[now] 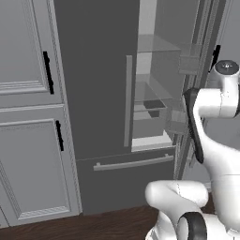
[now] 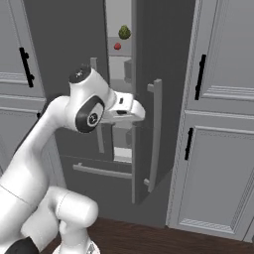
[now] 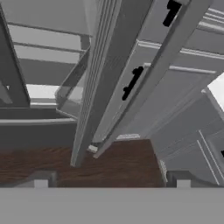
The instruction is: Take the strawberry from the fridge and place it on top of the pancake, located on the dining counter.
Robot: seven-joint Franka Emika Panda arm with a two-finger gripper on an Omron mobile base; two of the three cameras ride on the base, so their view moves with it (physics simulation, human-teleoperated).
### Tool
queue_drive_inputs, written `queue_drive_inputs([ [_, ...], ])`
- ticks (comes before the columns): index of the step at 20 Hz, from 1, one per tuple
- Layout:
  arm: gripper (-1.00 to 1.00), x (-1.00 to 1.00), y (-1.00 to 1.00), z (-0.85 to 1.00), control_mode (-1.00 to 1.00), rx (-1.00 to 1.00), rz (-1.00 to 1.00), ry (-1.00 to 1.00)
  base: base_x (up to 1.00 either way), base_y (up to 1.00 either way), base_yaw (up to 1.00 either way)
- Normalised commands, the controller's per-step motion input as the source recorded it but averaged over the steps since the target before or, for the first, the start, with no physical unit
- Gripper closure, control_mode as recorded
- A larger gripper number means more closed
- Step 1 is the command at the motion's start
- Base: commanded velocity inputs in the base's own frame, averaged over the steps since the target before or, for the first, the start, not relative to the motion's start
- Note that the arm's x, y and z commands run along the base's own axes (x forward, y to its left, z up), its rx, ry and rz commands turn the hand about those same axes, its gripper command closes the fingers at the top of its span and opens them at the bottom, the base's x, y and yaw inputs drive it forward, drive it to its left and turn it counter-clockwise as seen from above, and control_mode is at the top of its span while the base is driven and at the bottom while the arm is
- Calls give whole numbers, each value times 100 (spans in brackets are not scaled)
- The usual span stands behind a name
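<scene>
The tall dark grey double-door fridge stands between light grey panelled cabinets with short black handles. Its right door is swung partly open, edge toward the camera in the right base view, and the long grey vertical bar handle on that door faces right. The left door is closed, with its own grey bar handle near the inner edge, and below it the bottom drawer carries a horizontal grey bar.

Through the gap the pale grey shelves show inside. On an upper shelf, far back in the opening, sits the tiny rounded red strawberry, just below and to the left of a larger bumpy yellow-green fruit; the two are close together but whether they touch cannot be told.

The white robot arm bends up from the near left in the right base view, and its hand reaches toward the opening at about mid-height of the fridge, well below the strawberry. In the hand view the claw stands wide, its two dark finger tips far apart with nothing between them. Beyond them lie the edge of the open door, the door's bar handle and a strip of dark brown wooden floor.
</scene>
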Motion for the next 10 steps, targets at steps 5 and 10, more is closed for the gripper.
queue_drive_inputs([
  [5, -100, 49, 93, 0, -100, -74, 15, 61, 0, 0, 0],
  [10, -100, 28, 23, -32, -100, -32, 5, 21, 0, 0, 0],
])
